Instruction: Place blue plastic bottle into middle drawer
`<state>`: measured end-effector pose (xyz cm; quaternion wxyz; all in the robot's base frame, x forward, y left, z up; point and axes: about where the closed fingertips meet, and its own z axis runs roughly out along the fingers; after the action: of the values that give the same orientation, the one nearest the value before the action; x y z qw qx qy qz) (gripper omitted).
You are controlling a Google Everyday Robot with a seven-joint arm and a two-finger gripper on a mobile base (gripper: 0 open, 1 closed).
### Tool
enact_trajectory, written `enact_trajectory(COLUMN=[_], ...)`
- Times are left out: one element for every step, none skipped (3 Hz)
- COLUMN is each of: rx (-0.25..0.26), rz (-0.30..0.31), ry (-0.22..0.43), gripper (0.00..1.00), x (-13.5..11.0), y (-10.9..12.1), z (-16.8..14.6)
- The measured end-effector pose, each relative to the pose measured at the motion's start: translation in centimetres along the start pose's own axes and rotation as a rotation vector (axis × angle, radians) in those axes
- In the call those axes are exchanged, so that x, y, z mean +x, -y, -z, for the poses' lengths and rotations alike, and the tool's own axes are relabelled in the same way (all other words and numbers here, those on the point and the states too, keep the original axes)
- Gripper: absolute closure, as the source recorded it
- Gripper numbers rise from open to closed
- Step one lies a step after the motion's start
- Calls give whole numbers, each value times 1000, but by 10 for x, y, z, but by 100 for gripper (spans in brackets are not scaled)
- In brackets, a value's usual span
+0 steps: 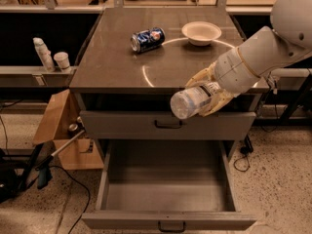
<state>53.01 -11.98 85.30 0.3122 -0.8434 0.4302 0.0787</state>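
My gripper point(210, 91) is shut on the blue plastic bottle point(191, 100), a small clear bottle held on its side with its base pointing toward the camera. It hangs in the air just past the cabinet's front edge, in front of the shut upper drawer point(168, 125). The middle drawer point(168, 219), wide and grey with a small black bar handle, is pulled fully open below it. The drawer's inside shows nothing in it.
A blue soda can point(147, 39) lies on its side on the cabinet top point(112, 62), with a white bowl point(201, 32) to its right. A cardboard box point(61, 130) and cables sit on the floor at left. Two white containers point(48, 56) stand on a left shelf.
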Motion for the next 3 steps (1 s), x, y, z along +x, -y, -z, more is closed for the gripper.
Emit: enact_trajectory(rx=[-2, 20, 60], rz=[6, -9, -34], ry=[-3, -27, -56], gripper=[100, 100, 100], x=[-6, -13, -19], y=[-2, -14, -34], z=[-3, -3, -9])
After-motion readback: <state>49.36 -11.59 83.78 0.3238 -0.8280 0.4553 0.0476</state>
